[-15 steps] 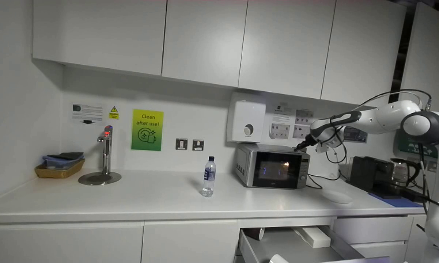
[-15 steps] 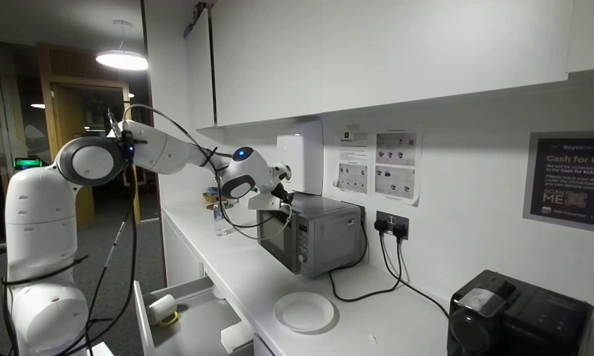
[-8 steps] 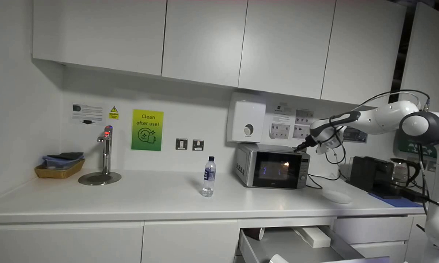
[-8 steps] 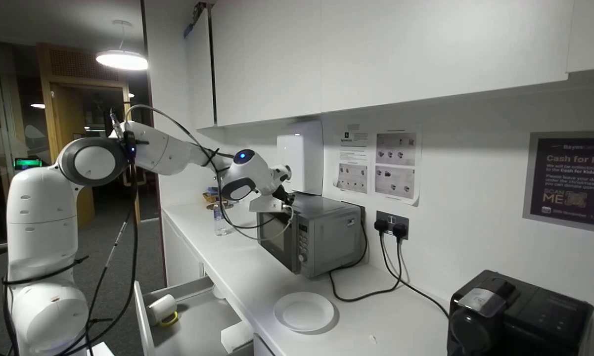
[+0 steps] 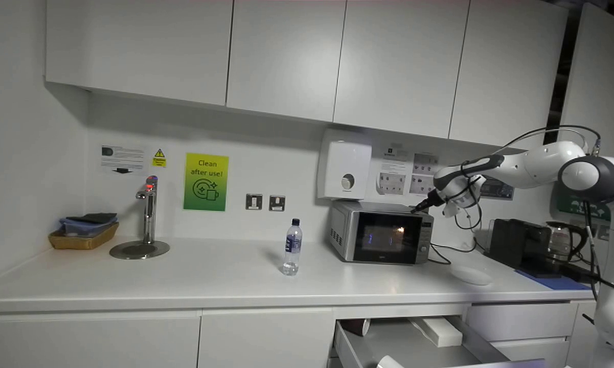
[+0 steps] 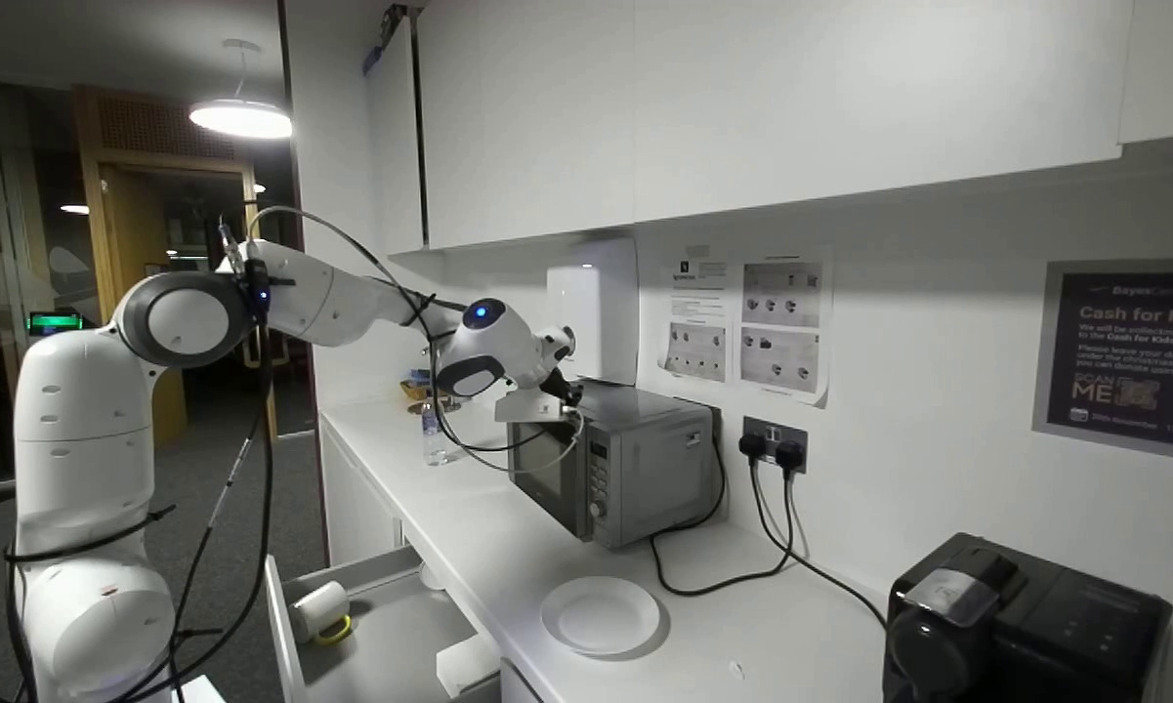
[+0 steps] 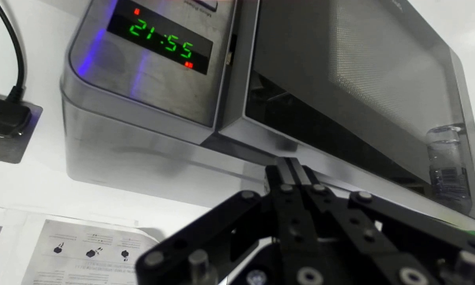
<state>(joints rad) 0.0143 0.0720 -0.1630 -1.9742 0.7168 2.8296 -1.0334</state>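
My gripper [image 7: 288, 162] is shut, with its two fingertips together and nothing between them. The tips are at the top front edge of a silver microwave [image 7: 154, 146], beside the door's [image 7: 364, 91] top edge; I cannot tell if they touch it. A narrow dark gap shows between the control panel [image 7: 150, 75] and the door; I cannot tell whether the door is fully closed. The display reads 21:55. In both exterior views the gripper [image 5: 415, 208] [image 6: 572, 394] is at the top of the microwave [image 5: 388, 240] [image 6: 649, 478].
A water bottle [image 5: 292, 250] stands left of the microwave. A white plate [image 6: 601, 615] lies on the counter to its right. An open drawer [image 6: 391, 635] below holds a white mug [image 6: 320, 611]. A coffee machine [image 6: 1026, 625] stands farther along. Wall cabinets [image 5: 399, 66] hang above.
The wrist has tilted or lowered very slightly toward the microwave. The gripper stays shut at the microwave's top edge. The other objects have not moved.
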